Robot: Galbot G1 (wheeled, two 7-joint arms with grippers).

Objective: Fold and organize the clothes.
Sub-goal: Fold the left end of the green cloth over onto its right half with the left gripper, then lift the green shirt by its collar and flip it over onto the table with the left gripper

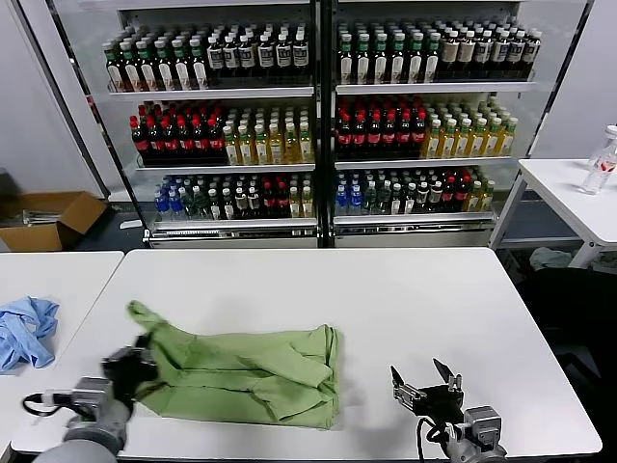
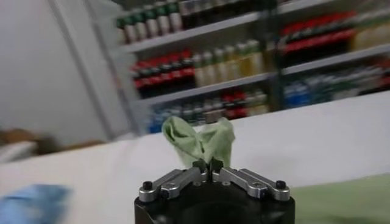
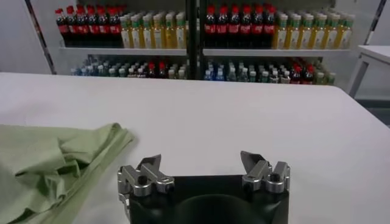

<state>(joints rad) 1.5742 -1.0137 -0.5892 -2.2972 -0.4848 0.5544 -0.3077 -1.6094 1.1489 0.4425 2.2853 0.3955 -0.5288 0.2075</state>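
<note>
The light green shirt (image 1: 251, 371) lies partly folded on the white table (image 1: 405, 299), near its front left. No buttons or print patch show. My left gripper (image 1: 135, 365) is at the shirt's left end, shut on a bunched piece of the green cloth (image 2: 201, 139) that stands up between its fingertips. My right gripper (image 1: 424, 378) is open and empty, low over the table to the right of the shirt. In the right wrist view the shirt's edge (image 3: 55, 164) lies off to one side of the open fingers (image 3: 149, 163).
A light blue garment (image 1: 24, 328) lies on a separate white table at the left. Drink shelves (image 1: 318, 116) stand behind the table. A cardboard box (image 1: 43, 217) sits on the floor at far left, and a side table with a bottle (image 1: 600, 162) at the right.
</note>
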